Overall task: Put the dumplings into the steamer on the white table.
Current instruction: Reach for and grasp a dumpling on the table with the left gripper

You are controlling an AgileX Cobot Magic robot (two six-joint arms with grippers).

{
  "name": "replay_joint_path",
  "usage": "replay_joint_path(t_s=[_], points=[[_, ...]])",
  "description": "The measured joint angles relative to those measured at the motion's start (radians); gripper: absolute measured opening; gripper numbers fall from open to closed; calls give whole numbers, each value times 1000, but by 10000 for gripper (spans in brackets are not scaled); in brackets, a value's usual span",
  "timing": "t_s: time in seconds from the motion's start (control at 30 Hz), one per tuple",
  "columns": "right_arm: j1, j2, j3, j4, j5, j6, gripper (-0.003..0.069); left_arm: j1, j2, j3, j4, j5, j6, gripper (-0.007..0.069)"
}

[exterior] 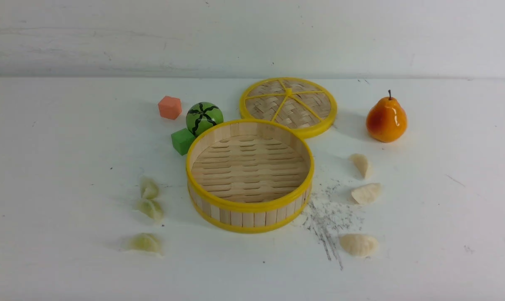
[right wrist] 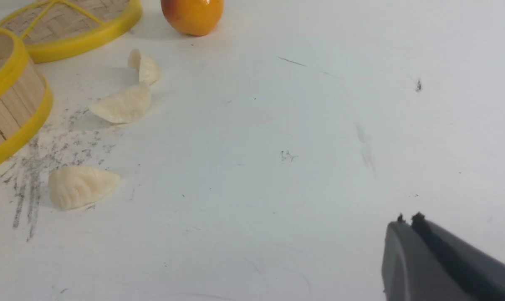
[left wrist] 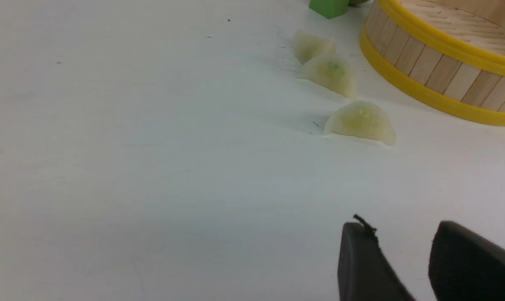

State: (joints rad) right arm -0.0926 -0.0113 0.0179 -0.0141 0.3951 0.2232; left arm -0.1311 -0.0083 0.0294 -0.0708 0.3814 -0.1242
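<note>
The steamer (exterior: 250, 174) stands empty at the middle of the white table (exterior: 68, 259). Three pale green dumplings lie to its left, the nearest one (exterior: 145, 243) at the front; they also show in the left wrist view (left wrist: 361, 122). Three cream-white dumplings lie to its right, the nearest one (exterior: 358, 244) at the front; they also show in the right wrist view (right wrist: 81, 186). My left gripper (left wrist: 399, 230) is open and empty, short of the green dumplings. My right gripper (right wrist: 408, 219) is shut and empty, well clear of the white dumplings. Neither gripper shows in the front view.
The woven lid (exterior: 288, 105) lies flat behind the steamer. An orange pear (exterior: 386, 119) stands at the back right. A toy watermelon (exterior: 204, 118), a green cube (exterior: 182, 141) and an orange cube (exterior: 169, 107) sit behind the steamer's left. Grey scuffs (exterior: 327, 217) mark the table.
</note>
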Motion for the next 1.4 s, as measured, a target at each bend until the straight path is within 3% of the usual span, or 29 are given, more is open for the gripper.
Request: replay_joint_path(t_s=[0.87,1.13,1.4], points=[[0,0,0,0,0,0,25,0,0,0,59,-20,2,239],[0,0,0,0,0,0,36,0,0,0,71,-235,4,239],[0,0,0,-1,0,0,48,0,0,0,71,-583,4,239]])
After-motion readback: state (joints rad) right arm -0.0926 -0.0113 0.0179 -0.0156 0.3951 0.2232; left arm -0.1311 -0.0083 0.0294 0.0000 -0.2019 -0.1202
